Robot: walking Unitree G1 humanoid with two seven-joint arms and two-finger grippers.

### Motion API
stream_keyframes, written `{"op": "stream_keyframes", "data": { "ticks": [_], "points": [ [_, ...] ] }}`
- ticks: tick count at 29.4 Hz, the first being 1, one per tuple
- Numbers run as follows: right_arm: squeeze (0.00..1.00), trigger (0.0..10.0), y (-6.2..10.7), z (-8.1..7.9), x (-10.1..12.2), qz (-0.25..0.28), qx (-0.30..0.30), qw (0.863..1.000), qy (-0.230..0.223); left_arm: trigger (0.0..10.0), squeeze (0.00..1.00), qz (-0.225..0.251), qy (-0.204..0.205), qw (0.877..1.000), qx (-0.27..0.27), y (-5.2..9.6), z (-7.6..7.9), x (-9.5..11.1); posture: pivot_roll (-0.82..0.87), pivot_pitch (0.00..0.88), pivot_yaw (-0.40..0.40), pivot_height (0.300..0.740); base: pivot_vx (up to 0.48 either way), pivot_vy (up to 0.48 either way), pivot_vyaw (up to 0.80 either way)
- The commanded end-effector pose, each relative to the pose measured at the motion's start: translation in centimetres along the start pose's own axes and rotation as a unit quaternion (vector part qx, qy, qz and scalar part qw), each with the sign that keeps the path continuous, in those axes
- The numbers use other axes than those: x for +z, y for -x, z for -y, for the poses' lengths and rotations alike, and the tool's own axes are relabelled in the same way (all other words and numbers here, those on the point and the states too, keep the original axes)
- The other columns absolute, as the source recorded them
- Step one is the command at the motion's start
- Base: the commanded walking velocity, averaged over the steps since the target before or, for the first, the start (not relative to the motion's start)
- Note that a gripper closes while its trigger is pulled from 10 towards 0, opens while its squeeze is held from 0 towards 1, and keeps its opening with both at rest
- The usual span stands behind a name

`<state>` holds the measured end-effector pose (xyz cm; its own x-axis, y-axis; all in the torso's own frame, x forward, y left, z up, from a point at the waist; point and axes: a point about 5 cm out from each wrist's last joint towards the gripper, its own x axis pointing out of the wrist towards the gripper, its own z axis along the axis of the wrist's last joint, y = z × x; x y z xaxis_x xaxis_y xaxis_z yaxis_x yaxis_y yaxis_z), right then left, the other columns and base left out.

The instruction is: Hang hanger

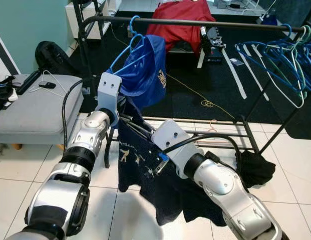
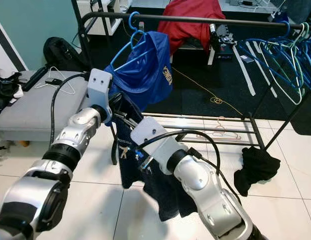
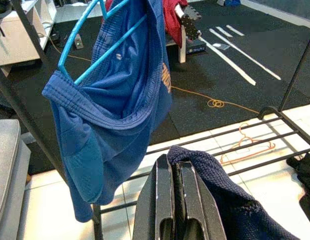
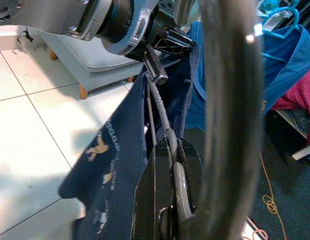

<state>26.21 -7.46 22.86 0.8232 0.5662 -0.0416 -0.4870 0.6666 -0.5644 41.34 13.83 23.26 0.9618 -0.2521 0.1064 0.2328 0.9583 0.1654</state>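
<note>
Tiled floor (image 1: 30, 165); blue shorts (image 1: 145, 70) hang behind both hands' navy garment (image 1: 145, 165).

The rail (image 1: 195, 22) is matt black metal tubing. The blue shorts (image 1: 145, 70) are smooth, faintly shiny synthetic cloth with a ribbed waistband, on a glossy blue plastic hanger (image 1: 126, 50). The navy garment (image 2: 145, 175) is soft matt knit cloth with pale printed marks. The arms (image 1: 215, 180) are brushed silver metal with smooth white plastic covers; the fingers (image 3: 169, 200) are semi-gloss black plastic. The floor tiles (image 1: 125, 215) are glossy white. The bench (image 1: 35, 115) is grey woven fabric. The mat (image 1: 215, 85) is matt black.
</note>
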Motion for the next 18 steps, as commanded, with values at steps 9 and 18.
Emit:
{"op": "stream_keyframes", "data": {
  "ticks": [9,18],
  "points": [
    [0.0,10.0,0.7,0.8,-0.4,-0.029,-0.046,0.998,0.032,0.0,0.0,-0.038,-0.013,0.999,0.022,0.5,-0.7,-1.9,-0.06,0.204,0.029,0.74,0.0,0.0,0.0],
    [0.0,10.0,1.1,-0.1,-0.5,-0.016,-0.024,1.0,0.003,0.0,0.0,-0.036,-0.015,0.999,0.03,0.4,-1.1,-1.6,-0.06,0.2,0.028,0.74,0.0,0.0,0.0]
  ]
}}
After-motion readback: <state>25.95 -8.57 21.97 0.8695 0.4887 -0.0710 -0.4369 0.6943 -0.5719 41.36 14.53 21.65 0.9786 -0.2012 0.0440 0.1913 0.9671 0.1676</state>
